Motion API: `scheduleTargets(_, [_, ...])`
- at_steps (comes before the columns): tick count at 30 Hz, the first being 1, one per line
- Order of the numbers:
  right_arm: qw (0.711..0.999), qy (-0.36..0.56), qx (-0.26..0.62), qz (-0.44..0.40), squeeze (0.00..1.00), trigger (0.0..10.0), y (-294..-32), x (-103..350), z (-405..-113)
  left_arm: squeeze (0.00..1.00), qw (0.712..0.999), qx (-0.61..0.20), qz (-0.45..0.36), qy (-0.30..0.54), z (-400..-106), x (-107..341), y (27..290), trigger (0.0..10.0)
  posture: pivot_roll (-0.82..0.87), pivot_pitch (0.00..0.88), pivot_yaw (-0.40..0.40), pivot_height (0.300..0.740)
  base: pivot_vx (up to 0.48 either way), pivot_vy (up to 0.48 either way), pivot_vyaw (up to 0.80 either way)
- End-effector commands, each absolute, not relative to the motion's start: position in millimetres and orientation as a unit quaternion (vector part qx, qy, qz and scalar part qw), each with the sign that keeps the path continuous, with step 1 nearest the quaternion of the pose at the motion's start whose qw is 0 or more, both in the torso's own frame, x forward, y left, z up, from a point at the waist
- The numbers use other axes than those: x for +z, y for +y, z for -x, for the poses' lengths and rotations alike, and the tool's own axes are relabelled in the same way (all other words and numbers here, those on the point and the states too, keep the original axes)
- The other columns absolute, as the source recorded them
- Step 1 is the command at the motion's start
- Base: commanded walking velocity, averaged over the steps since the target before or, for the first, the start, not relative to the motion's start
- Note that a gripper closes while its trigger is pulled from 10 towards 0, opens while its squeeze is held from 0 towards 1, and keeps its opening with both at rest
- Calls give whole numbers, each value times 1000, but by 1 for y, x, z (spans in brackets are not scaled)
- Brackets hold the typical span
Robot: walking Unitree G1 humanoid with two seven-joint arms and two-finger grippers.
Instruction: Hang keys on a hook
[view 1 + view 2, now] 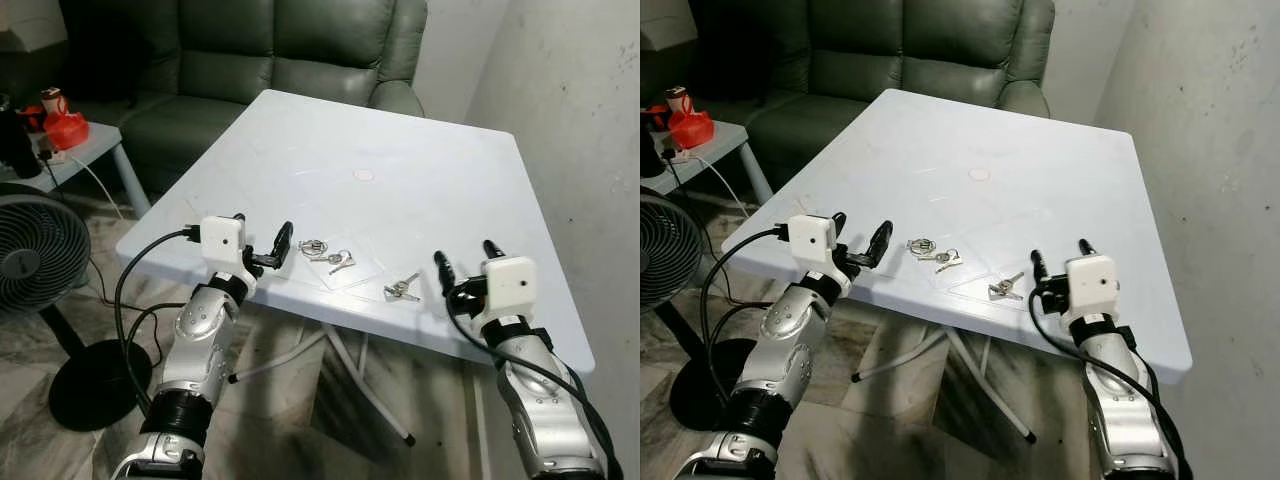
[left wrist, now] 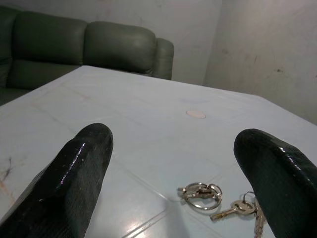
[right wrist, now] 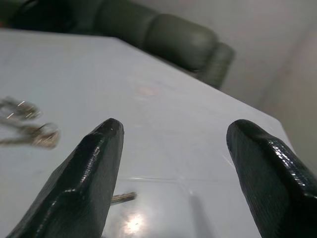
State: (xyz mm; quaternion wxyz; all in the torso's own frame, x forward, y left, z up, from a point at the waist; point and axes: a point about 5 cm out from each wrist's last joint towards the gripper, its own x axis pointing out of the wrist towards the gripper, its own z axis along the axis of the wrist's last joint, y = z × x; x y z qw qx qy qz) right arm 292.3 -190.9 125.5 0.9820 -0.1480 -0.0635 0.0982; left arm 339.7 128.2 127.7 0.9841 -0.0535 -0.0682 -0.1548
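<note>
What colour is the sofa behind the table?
Dark green; the sofa shows best in the left eye view, behind the white table.

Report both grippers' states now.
Left gripper: open, empty, beside the keys.
Right gripper: open, empty, near the second key bunch.

No readable text, label, brand, number or sign to be found, any markings too small to be read
</note>
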Motion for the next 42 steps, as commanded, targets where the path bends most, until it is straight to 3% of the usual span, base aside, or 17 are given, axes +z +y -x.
scheduleTargets(1, [979,-49,113,163,0,10000,-192,125,-297,0,983,-164,43,-73,-338,131,126,10000,-7,30,-93,711,0,0,0])
scheduleTargets(22, [938,-6,263,225,0,10000,-179,127,-312,0,977,-203,39,-49,-293,117,108,10000,51,165,-173,711,0,0,0])
scheduleTargets(28, [938,2,273,215,0,10000,-172,124,-313,0,976,-211,37,-37,-284,117,104,10000,58,188,-179,711,0,0,0])
scheduleTargets(35, [956,34,239,166,0,10000,-163,112,-318,0,968,-247,34,-37,-276,123,89,10000,69,217,-185,711,0,0,0])
scheduleTargets(36, [958,37,237,157,0,7137,-161,110,-317,0,967,-251,35,-37,-275,124,86,10000,69,219,-183,711,0,0,0])
scheduleTargets(37, [958,37,237,157,0,7137,-161,110,-317,0,967,-251,35,-37,-275,124,86,10000,69,219,-183,711,0,0,0])
scheduleTargets(38, [960,37,232,150,0,4392,-161,109,-316,0,966,-254,34,-37,-275,126,84,10000,68,220,-181,711,0,0,0])
scheduleTargets(39, [961,32,230,147,0,0,-160,108,-315,0,966,-254,34,-37,-275,126,83,10000,68,220,-181,711,0,0,0])
scheduleTargets(42, [962,32,229,147,0,0,-160,106,-312,0,965,-256,36,-36,-276,128,82,10000,64,221,-176,711,0,0,0])
